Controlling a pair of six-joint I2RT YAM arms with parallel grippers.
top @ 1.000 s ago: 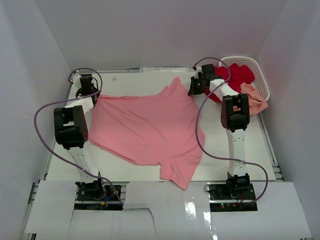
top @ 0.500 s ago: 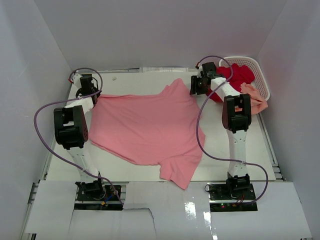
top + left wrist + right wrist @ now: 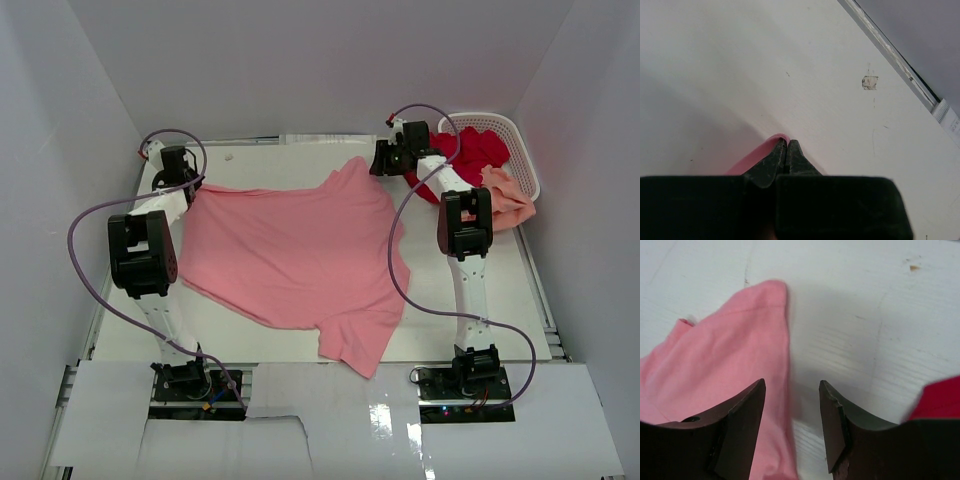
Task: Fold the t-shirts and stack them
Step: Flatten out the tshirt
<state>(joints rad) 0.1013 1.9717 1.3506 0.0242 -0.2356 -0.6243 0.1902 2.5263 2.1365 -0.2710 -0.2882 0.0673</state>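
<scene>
T-shirts, three in all.

1. Pink t-shirt (image 3: 290,250): one. It is spread nearly flat across the middle of the white table (image 3: 270,165), between the two arms. One sleeve points to the far edge and another hangs toward the near edge. Some wrinkles show.
2. Red t-shirt (image 3: 478,150): one. It is bunched inside the white basket (image 3: 485,117) at the far right corner.
3. Peach t-shirt (image 3: 512,205): one. It is crumpled and draped over the basket's near rim, touching the red one.

Grippers, two.

- Left gripper (image 3: 787,150): clenched, with a curl of the pink t-shirt's far left corner pinched at its tips, low over the table.
- Right gripper (image 3: 792,390): released and holding nothing. Its jaws are spread above the pink t-shirt's far sleeve; one finger is over the cloth and the other over bare table.

Basket: one, perforated.
</scene>
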